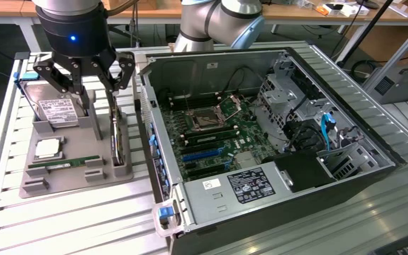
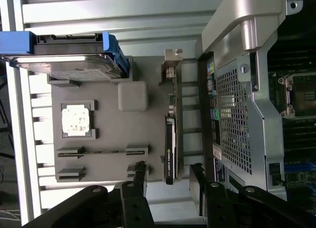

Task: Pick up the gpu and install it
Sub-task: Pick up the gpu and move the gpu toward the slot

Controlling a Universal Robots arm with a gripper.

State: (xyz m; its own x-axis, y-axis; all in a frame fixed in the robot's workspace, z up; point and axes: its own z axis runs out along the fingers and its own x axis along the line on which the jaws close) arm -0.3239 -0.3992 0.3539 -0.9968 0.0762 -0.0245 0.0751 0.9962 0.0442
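Observation:
The gpu [image 1: 117, 135] stands on its long edge in a slot of the grey holder tray [image 1: 69, 183], next to the open computer case. Seen from the wrist, the gpu [image 2: 171, 144] is a thin dark strip with its silver bracket [image 2: 172, 65] at the far end. My gripper [image 1: 99, 89] hangs open just above the card's end. In the wrist view my gripper [image 2: 169, 168] has one black finger on each side of the card's near end, with a gap to the card and nothing held.
The tray also carries a hard drive [image 1: 57, 111], a CPU [image 1: 48, 149] and a RAM stick [image 1: 66, 164]. The open case [image 1: 374, 159] lies on the exterior view's right, its motherboard [image 1: 214, 135] and blue slots [image 1: 204, 154] exposed. Its metal wall [image 2: 237, 119] is close beside the card.

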